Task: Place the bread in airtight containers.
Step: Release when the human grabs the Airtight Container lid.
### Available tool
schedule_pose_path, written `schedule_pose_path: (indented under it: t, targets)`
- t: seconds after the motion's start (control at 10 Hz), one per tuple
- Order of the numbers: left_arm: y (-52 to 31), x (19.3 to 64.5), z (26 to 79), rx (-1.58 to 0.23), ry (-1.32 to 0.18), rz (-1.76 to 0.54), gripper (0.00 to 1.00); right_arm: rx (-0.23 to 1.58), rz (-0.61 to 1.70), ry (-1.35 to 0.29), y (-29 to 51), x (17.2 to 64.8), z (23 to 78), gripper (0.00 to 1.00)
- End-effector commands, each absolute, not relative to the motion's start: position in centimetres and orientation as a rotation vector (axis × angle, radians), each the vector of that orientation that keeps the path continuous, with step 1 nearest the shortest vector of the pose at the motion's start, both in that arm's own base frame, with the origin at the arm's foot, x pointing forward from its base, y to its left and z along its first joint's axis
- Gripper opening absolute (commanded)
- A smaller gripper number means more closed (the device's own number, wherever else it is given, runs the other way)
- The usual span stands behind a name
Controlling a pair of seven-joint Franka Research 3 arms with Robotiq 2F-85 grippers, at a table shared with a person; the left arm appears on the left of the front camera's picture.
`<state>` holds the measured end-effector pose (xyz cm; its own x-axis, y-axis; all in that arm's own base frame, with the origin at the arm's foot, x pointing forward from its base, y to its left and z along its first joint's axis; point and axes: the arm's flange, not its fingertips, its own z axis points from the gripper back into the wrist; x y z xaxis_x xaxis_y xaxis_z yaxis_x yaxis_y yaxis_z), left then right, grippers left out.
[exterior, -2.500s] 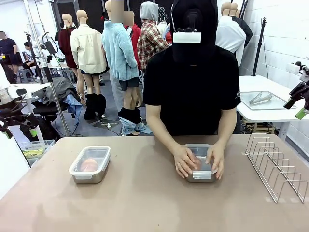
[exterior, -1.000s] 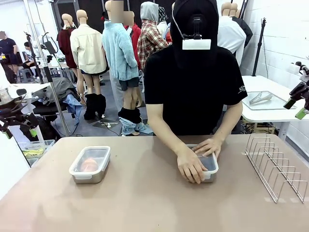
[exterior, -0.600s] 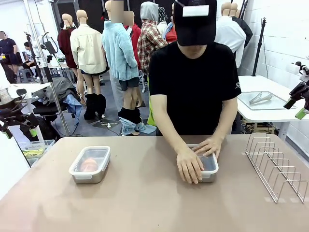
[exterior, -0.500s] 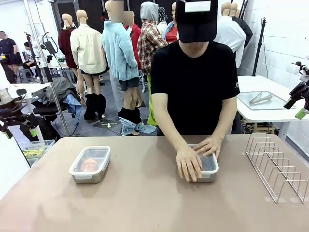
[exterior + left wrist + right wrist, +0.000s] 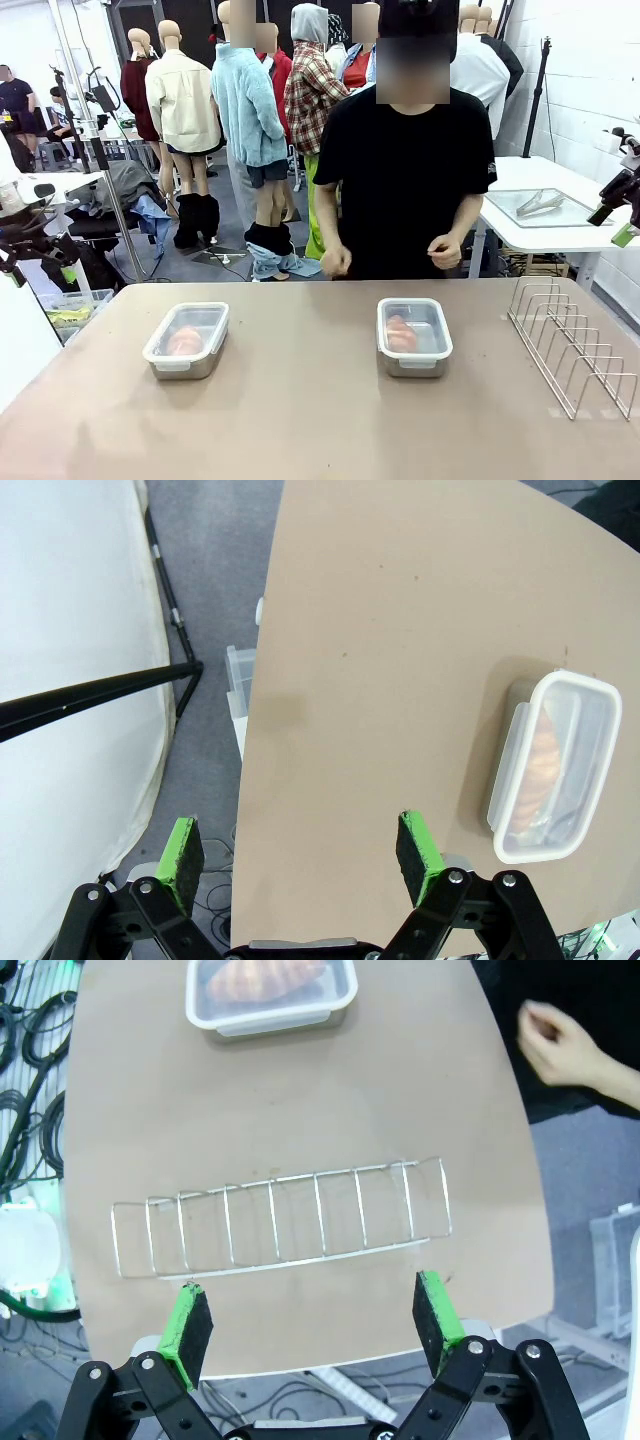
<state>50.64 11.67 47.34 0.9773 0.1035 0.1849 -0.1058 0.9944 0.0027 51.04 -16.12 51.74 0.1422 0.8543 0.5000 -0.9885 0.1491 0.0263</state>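
Bread sits sealed inside both tins on the table: left tin, right tin, lids on. Left gripper and right gripper hang empty, fingers spread wide. Risk? A half-clipped lid could pop loose if nudged.

Bread in left tin, bread in mid tin, rack right.

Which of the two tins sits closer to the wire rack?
The tin on the robot's right, in front of the person, is nearer the wire rack. The other tin sits far off toward the table's left side. Both are lidded with bread inside.
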Motion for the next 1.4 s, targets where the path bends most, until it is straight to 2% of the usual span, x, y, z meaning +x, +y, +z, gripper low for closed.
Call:
schedule_pose_path:
  t: [0.0,1.3]
  targets:
    - [11.72,50.56,47.47,0.014,-0.183,0.108,1.00,0.397,1.396,-0.405,-16.18,51.06,51.80,1.00]
    - [11.72,50.56,47.47,0.014,-0.183,0.108,1.00,0.397,1.396,-0.405,-16.18,51.06,51.80,1.00]
